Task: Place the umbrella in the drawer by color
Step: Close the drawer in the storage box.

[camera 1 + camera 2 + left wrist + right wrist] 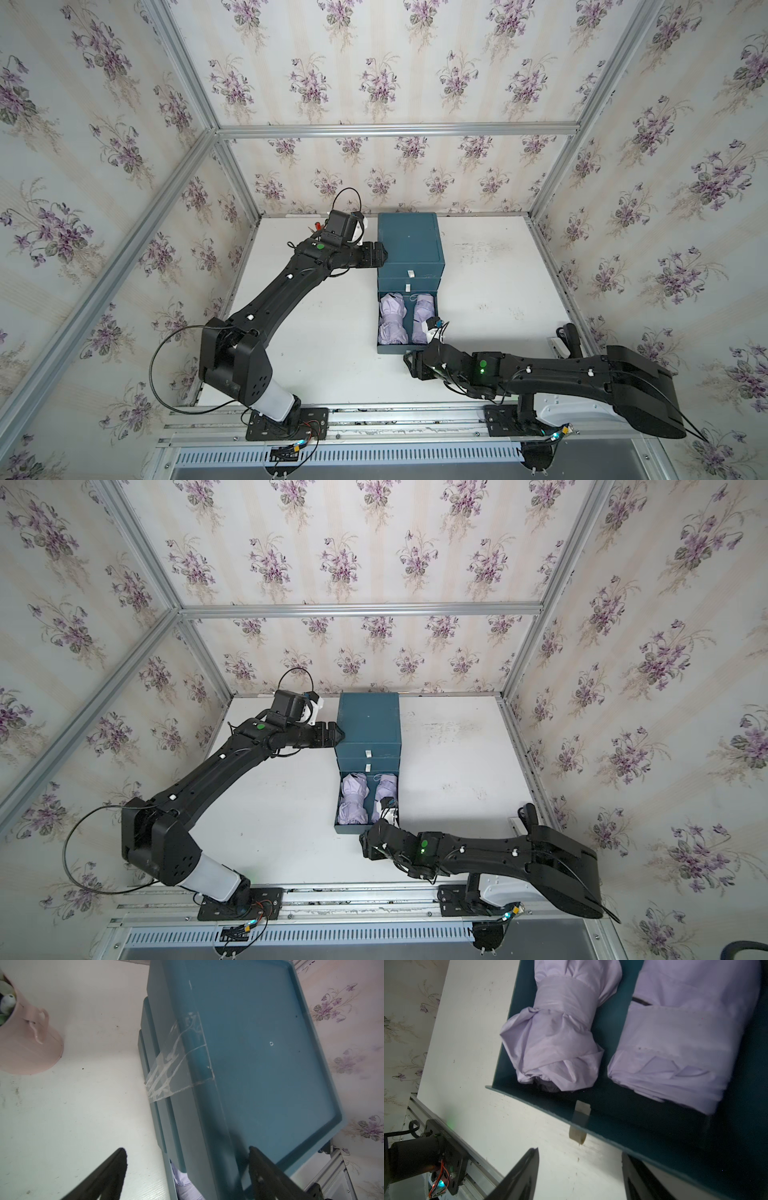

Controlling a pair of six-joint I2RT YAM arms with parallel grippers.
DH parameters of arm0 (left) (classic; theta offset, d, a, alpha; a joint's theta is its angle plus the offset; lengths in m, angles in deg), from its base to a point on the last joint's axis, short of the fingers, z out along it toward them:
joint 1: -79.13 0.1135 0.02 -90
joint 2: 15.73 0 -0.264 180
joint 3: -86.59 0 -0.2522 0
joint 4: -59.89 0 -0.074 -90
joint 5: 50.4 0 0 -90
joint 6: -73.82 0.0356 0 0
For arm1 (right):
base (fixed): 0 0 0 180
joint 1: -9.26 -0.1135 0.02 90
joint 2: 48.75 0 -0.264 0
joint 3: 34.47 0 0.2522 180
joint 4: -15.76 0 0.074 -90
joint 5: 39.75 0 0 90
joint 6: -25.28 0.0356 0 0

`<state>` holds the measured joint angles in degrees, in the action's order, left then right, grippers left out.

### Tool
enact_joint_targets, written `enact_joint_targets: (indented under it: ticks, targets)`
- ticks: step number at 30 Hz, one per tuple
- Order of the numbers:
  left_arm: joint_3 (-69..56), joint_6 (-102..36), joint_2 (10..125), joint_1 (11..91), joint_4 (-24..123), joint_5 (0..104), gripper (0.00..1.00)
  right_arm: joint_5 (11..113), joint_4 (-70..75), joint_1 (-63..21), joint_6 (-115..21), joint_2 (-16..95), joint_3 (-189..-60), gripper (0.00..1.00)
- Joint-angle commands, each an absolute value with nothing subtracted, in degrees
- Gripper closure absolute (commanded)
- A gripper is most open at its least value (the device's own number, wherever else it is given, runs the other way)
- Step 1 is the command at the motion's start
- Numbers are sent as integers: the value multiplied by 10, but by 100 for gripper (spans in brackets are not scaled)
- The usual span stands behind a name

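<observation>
Right tool (579,1152): jaws moderately apart, nothing between them. It sits low over the desk (324,332), just in front of the bottom drawer (612,1126) and toward its right corner, with one finger close against the front wall. The pull tab (578,1126) is beside it, not gripped.

The bottom drawer is pulled fully out. The left umbrella (390,318) and right umbrella (423,309), both lilac, lie side by side lengthwise inside it, below the rim as far as I can tell. The two upper drawers are shut.

Left tool (187,1149): jaws wide, holding nothing. It is against the upper left edge of the cabinet (409,241), one finger over the top and one over the desk.

Judgement: sorting looks done for this colour, and the step in hand is closing the drawer.
- Push flat on the front wall near the tab. A push at the corner could skew the drawer.
- Keep the left tool braced so the cabinet does not slide back.
- Go slowly and watch that loose cloth or a strap does not catch under the drawer above.
</observation>
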<state>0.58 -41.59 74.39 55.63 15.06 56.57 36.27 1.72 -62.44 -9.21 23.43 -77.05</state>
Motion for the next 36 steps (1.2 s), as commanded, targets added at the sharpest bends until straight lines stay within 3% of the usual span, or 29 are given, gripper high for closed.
enact_joint_targets:
  ticks: [1,6,23,36]
  targets:
    - [6,-414,753,557,160,562,13,357,53,-621,-106,267,-786,33]
    - [-3,-397,752,557,133,534,18,372,83,-602,-117,306,-800,38]
    - [-61,-383,727,553,121,514,26,319,1,-583,-88,342,-845,100]
    - [-81,-378,718,545,112,507,31,325,82,-542,-144,277,-801,100]
